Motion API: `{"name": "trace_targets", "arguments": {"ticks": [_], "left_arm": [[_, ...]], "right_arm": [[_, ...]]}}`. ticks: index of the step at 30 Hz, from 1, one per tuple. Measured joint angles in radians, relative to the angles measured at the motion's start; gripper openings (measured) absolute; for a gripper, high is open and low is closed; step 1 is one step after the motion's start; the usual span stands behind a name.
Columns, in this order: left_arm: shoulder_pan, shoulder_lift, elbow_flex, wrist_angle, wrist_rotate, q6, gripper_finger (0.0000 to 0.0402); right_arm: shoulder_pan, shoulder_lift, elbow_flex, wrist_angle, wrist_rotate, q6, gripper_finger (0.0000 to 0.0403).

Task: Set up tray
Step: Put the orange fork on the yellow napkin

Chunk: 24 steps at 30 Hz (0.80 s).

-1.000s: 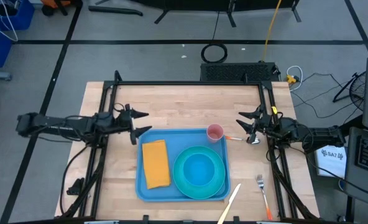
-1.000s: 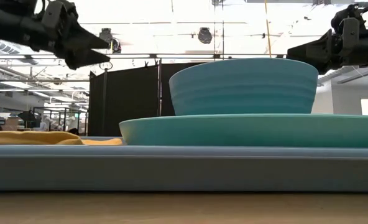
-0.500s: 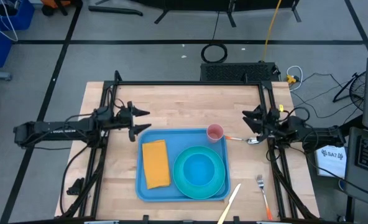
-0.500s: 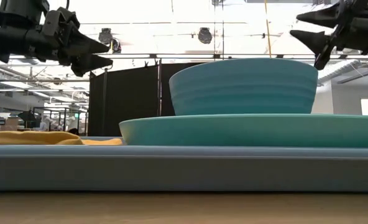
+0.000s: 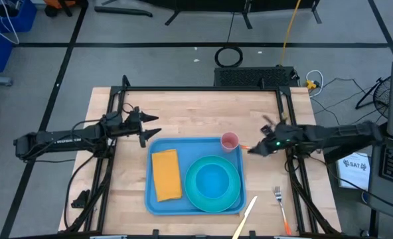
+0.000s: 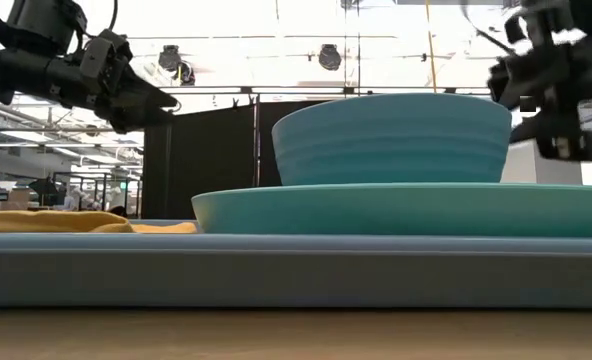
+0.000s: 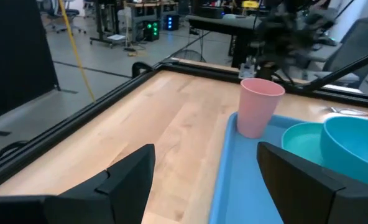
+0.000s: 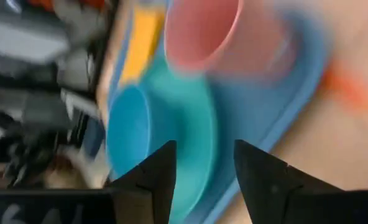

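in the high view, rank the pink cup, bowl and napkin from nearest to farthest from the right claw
1. Pink cup, in the tray's corner right beside the right claw.
2. Bowl, on the plate, mid-tray.
3. Napkin, on the tray's far left side.

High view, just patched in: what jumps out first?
The big blue tray on the wooden table, carrying a yellow napkin, a turquoise bowl on a plate and a pink cup in its far right corner. The right gripper hangs just right of that cup, fingers open; the left gripper hovers open off the tray's far left corner.
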Motion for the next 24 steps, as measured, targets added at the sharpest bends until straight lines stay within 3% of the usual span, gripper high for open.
{"name": "trace_targets", "arguments": {"ticks": [5, 10, 16, 20, 24], "left_arm": [[0.020, 0.000, 0.000, -0.013, 0.000, -0.006, 0.0286], [0.030, 0.000, 0.000, -0.060, 0.000, -0.008, 0.0282], [0.029, 0.000, 0.000, -0.085, -0.004, 0.006, 0.0276], [0.029, 0.000, 0.000, -0.085, -0.022, 0.020, 0.0280], [0.029, 0.000, 0.000, -0.085, -0.023, 0.024, 0.0282]], "right_arm": [[0.128, 0.343, 0.144, -0.064, -0.258, 0.155, 0.0138], [0.310, 0.521, 0.210, -0.066, -0.332, 0.379, 0.0133], [0.578, 0.568, 0.220, -0.061, -0.286, 0.798, 0.0124], [0.754, 0.569, 0.220, -0.049, -0.149, 1.043, 0.0119], [0.861, 0.592, 0.220, -0.101, -0.041, 1.141, 0.0105]]}}
